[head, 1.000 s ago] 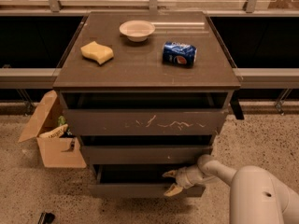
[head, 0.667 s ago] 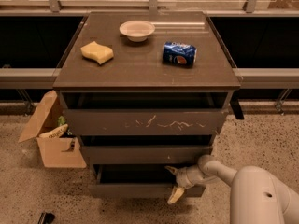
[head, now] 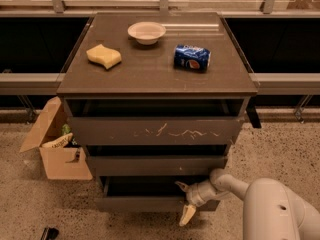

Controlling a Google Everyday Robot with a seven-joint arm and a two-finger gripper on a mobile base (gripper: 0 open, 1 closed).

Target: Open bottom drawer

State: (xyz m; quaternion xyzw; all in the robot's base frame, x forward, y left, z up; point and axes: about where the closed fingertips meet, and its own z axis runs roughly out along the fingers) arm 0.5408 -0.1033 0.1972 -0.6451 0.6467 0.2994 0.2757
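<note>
The dark grey-brown cabinet [head: 160,79] has three handleless drawer fronts. The top front [head: 155,130] bears white scratches, the middle front [head: 155,165] is plain. The bottom drawer [head: 145,203] is the slimmest front, lowest down, and stands out a little with a dark gap above it. My gripper [head: 185,200] reaches in from the lower right on a white arm [head: 235,185]. It is at the right part of the bottom drawer's front, one finger at the top edge [head: 181,185], the other hanging below the front [head: 187,215]. The fingers are spread.
On the cabinet top lie a yellow sponge [head: 104,56], a white bowl [head: 146,32] and a blue Pepsi can [head: 192,57] on its side. An open cardboard box [head: 56,145] with items stands on the speckled floor at the cabinet's left. My white base [head: 280,209] fills the lower right.
My gripper has shifted slightly at the bottom drawer's right part, its lower finger dropping below the front. The drawer stands about the same.
</note>
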